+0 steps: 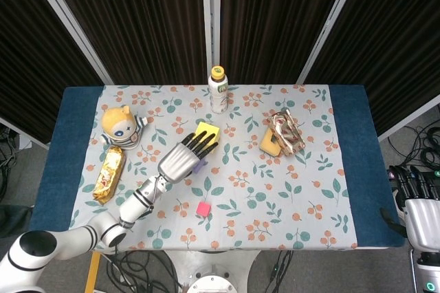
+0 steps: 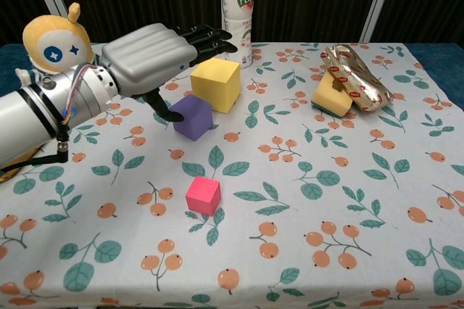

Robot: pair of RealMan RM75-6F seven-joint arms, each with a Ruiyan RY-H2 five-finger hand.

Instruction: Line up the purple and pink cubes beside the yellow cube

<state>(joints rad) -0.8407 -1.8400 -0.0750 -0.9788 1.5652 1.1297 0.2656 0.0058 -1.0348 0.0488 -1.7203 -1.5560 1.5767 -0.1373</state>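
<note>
Purple cube [image 2: 192,117] on cloth, just below L hand [image 2: 148,59] | fingers spread, holding nothing | yellow cube [image 2: 214,84] under fingertips | pink cube [image 2: 203,196] nearer cam | R hand [image 1: 421,221] idle off table edge, finger state unclear

The purple cube [image 2: 192,117] sits just in front-left of the yellow cube [image 2: 215,84] — the pink cube [image 2: 203,196] lies nearer the front, apart. The left hand [image 2: 156,55] hangs over both. Bottle [image 2: 237,11] behind; doll [image 2: 51,44] far left — sponge [image 2: 330,96] and wrapped pack [image 2: 357,77] right.
</note>
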